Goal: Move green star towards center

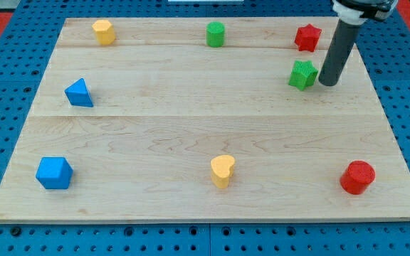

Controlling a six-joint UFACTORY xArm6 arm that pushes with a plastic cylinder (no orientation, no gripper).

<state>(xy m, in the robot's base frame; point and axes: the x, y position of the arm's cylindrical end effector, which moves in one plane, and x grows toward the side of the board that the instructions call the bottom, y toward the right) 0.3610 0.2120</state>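
Observation:
The green star [302, 74] lies on the wooden board [191, 128] at the upper right. My tip [327, 82] is just to the star's right, very close to it or touching its right edge. The dark rod rises from there toward the view's top right corner.
A red star [307, 37] lies above the green star. A green cylinder [216, 33] and a yellow hexagon block [104, 31] sit along the top. A blue triangle [80, 93] and a blue cube-like block [54, 173] are at the left. A yellow heart [222, 170] and a red cylinder [357, 177] sit near the bottom.

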